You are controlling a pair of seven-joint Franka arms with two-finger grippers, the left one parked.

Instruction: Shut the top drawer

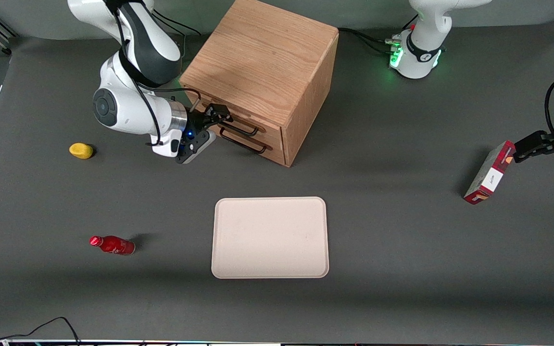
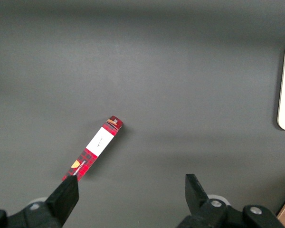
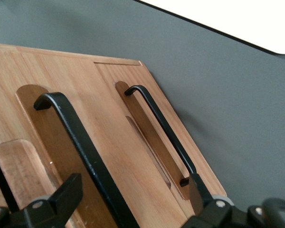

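Top drawer (image 1: 250, 126): sat pushed in, its front level with the oak cabinet (image 1: 262, 72) face, uppermost of the two fronts, at about 12 o'clock from the tray as the front camera saw it.
Top handle (image 3: 83, 152): a thin black bar, running between the two fingers in the wrist view.
Tool (image 1: 215, 115): stood right in front of the top drawer, at the working-arm end of its handle, fingers spread to either side of the bar (no pad was seen touching it).
Fingers (image 3: 61, 197): one black pad lay to each side of the handle, apart from one another.
Lower drawer (image 1: 258, 142): just beneath the top one, its own black handle (image 3: 164, 133) untouched.
Tray (image 1: 270, 237): a pale rectangle flat on the bench (image 1: 402, 269), nearer the front camera than the cabinet.
Red bottle (image 1: 112, 245): lay on its side at roughly 9 o'clock from the tray.
Yellow object (image 1: 81, 150): rested at about 12 o'clock from the bottle.
Red box (image 1: 490, 173): stood tilted toward the parked arm's end of the bench.
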